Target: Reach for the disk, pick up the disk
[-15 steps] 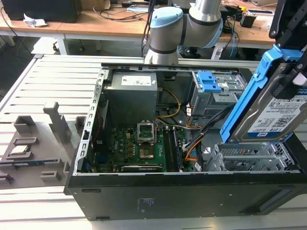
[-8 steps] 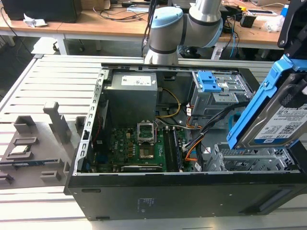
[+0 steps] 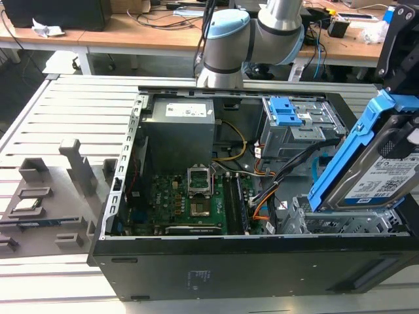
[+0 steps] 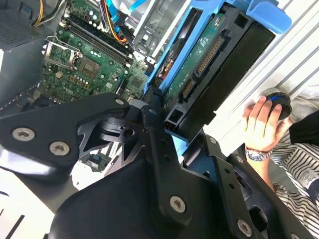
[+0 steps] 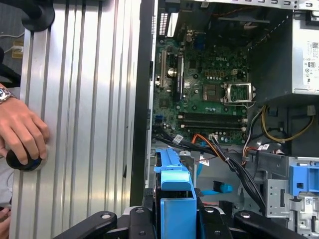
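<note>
In the exterior view, grey fixture blocks sit at the left of the frame on the slatted metal table. At centre lies the open computer case with its green motherboard, and the arm rises behind it at the top. At far right the disk is tilted, raised above the case's corner bay. In the second wrist view the gripper appears clamped on the disk's blue frame, though the contact is partly hidden. A person's hand rests on a black knob at right.
</note>
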`<action>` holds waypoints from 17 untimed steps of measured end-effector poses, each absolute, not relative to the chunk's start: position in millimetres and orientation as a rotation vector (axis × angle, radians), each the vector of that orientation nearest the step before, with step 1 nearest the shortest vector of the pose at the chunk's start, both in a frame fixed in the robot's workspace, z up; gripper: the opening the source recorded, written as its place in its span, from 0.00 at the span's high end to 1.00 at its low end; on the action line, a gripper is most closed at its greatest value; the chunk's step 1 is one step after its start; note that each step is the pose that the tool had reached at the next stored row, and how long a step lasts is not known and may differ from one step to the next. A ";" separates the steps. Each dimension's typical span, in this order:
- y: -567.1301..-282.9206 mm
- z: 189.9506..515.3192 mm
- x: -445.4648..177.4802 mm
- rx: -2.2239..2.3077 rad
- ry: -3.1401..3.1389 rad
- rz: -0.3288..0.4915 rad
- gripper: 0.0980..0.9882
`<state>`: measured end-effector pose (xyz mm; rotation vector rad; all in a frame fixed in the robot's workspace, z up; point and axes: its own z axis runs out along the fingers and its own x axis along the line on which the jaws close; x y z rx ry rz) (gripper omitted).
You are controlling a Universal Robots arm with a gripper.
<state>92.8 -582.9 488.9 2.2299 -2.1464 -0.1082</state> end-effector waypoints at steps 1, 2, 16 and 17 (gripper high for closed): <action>-583.3 488.0 92.8 2.230 -2.146 -0.108 0.70; -583.5 487.3 92.9 2.230 -2.146 -0.108 0.70; -589.4 473.5 95.0 2.229 -2.147 -0.108 0.70; -589.5 471.7 97.0 2.228 -2.148 -0.109 0.70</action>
